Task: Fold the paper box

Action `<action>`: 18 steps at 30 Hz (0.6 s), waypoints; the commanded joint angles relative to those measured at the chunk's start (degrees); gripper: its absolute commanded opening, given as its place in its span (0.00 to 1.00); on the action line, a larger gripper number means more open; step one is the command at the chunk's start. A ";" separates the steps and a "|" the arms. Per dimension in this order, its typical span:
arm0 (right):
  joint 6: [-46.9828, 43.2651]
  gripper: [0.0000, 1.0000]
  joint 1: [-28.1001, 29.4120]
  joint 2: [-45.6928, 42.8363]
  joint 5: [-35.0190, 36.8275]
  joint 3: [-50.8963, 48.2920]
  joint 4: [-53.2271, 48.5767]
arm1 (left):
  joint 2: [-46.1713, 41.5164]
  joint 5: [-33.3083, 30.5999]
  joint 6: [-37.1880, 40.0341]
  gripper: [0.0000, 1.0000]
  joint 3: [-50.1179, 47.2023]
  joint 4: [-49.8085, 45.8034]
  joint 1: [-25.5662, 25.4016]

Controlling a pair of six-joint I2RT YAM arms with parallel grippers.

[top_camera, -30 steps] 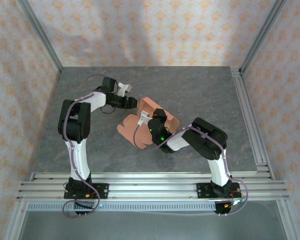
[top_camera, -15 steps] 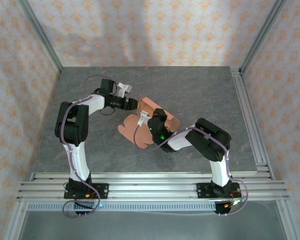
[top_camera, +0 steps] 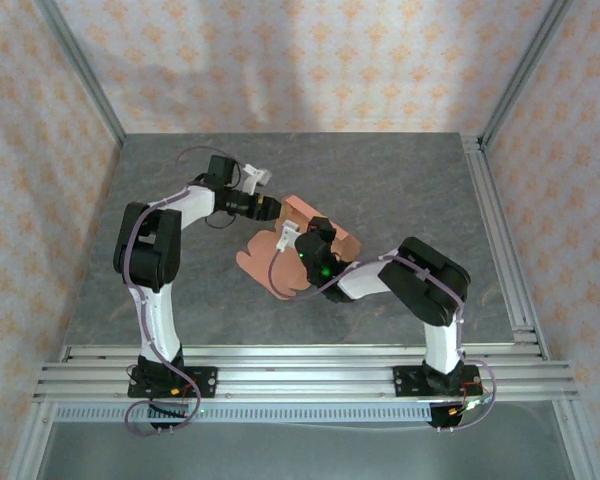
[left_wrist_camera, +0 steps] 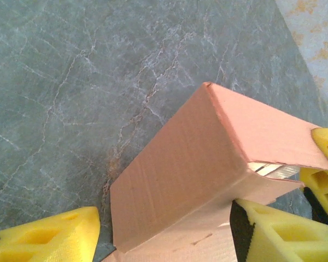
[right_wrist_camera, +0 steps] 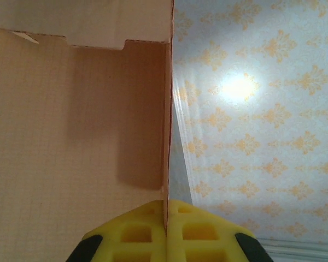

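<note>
The thin salmon-orange card paper box (top_camera: 298, 210) sits mid-way on the grey marbled surface (top_camera: 410, 180), half formed. Its walls stand as a sleeve, while the rounded flaps lie flat and unfolded. The right end effector (right_wrist_camera: 165, 206) pinches one wall's edge; the left end effector (left_wrist_camera: 164, 234) straddles a corner, jaws wide. The inner wall shows bare card, and the ends are not yet closed.

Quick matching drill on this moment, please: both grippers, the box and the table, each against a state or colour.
Things:
1. left gripper
2. right gripper
3. box
4. table

States:
A. grey, marbled
B. shut on a wall of the box
C. open, a finger on each side of the box
D. salmon-orange, partly folded

Pairs: 1-C, 2-B, 3-D, 4-A
</note>
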 commanded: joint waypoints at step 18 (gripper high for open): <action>11.53 0.00 -0.33 -5.77 -4.53 6.31 -20.55 | 0.36 -0.99 -0.32 0.68 0.16 -0.98 0.20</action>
